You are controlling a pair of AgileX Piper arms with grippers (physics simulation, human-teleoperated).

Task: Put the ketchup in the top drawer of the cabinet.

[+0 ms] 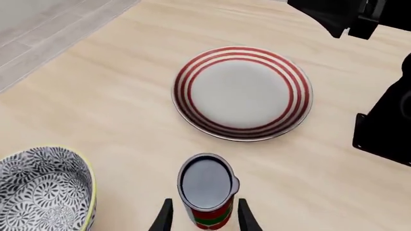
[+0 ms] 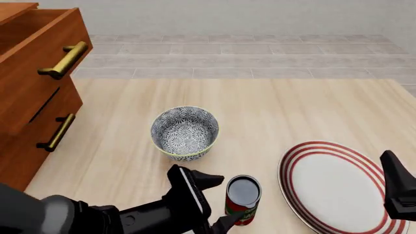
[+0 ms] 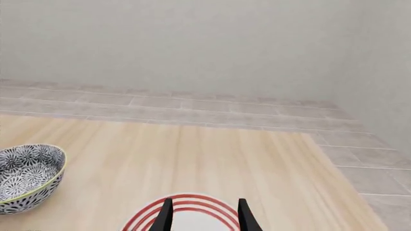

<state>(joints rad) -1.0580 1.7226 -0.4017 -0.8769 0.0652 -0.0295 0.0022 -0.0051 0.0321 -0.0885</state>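
Observation:
The ketchup (image 2: 244, 199) stands upright on the table, a red-labelled can with a dark grey top, between the bowl and the plate. My left gripper (image 2: 223, 201) is open, with one finger on each side of the can; the left wrist view shows the can (image 1: 205, 190) between the fingers (image 1: 165, 217) with small gaps. The cabinet (image 2: 16, 146) stands at the far left. Its top drawer (image 2: 32, 73) is pulled out, with a brass handle (image 2: 65, 59). My right gripper (image 3: 205, 219) is open and empty above the plate's right part, at the front view's right edge (image 2: 395, 190).
A grey patterned bowl (image 2: 185, 131) stands just beyond the can, and shows in the left wrist view (image 1: 42, 190). A red-striped plate (image 2: 334, 185) lies right of the can. The lower drawer (image 2: 39, 126) is shut. A tiled floor lies beyond the table's far edge.

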